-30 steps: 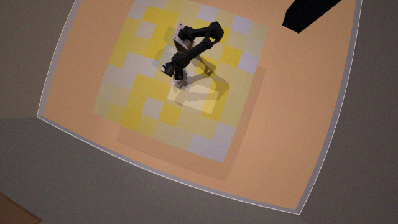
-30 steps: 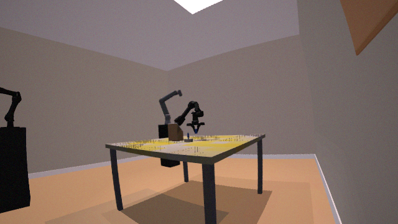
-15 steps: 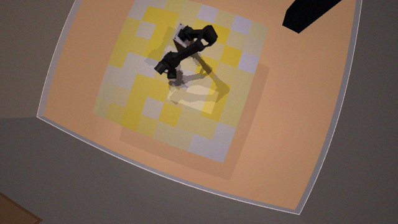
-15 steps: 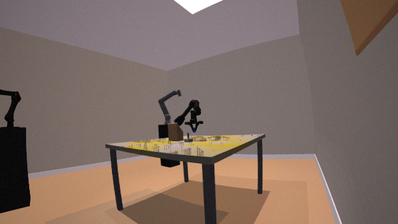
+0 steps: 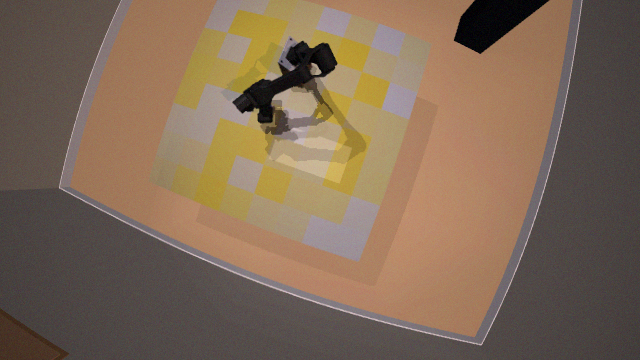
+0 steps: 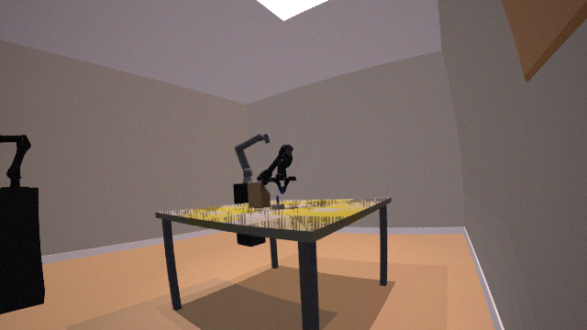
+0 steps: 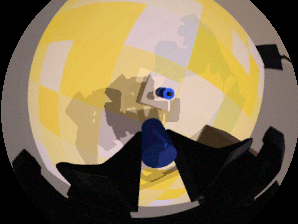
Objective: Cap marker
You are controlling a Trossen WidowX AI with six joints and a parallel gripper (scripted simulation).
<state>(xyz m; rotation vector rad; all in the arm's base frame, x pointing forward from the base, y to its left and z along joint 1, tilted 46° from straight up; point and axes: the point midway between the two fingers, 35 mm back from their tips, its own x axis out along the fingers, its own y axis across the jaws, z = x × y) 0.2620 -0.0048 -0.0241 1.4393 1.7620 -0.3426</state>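
The blue marker [image 6: 277, 200] [image 7: 166, 93] stands upright in the pale holder block [image 6: 278, 206] [image 7: 154, 102] on the table. My gripper [image 6: 282, 191] [image 7: 153, 133] is shut on the blue cap [image 6: 282, 188] [image 7: 159, 146], which hangs between the fingertips, above the table. The cap is apart from the marker, higher than its tip and slightly to its right in the exterior view. In the wrist view the marker's tip shows beyond the cap, slightly right of it. In the top view the arm hides the marker, the block and the cap.
A brown box [image 6: 258, 195] [image 7: 212, 136] stands on the table [image 5: 332, 245] [image 6: 229, 226], left of the holder in the exterior view and partly behind the right finger in the wrist view. A grey arm [image 6: 243, 160] stands behind the box in the exterior view.
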